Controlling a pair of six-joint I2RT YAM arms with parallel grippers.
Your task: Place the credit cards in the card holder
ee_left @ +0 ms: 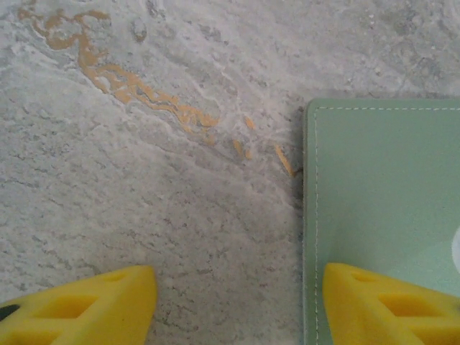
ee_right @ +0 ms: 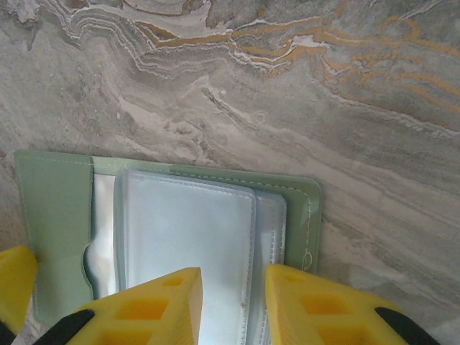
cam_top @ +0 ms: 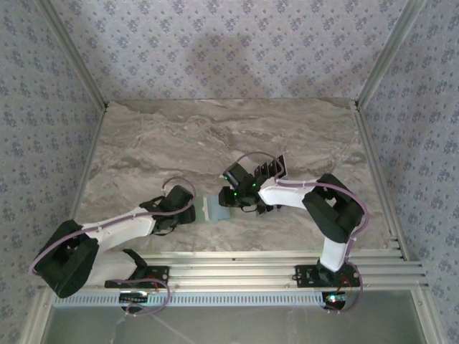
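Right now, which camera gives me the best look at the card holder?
The right wrist view: the card holder lies open, its green cover and clear sleeves plain. The left wrist view catches one stitched green corner of it; the top external view shows it as a small pale patch.

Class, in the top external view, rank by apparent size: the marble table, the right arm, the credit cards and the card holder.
1. marble table
2. right arm
3. credit cards and card holder: they look about alike, and each is partly covered by an arm, so they are not ranked apart.
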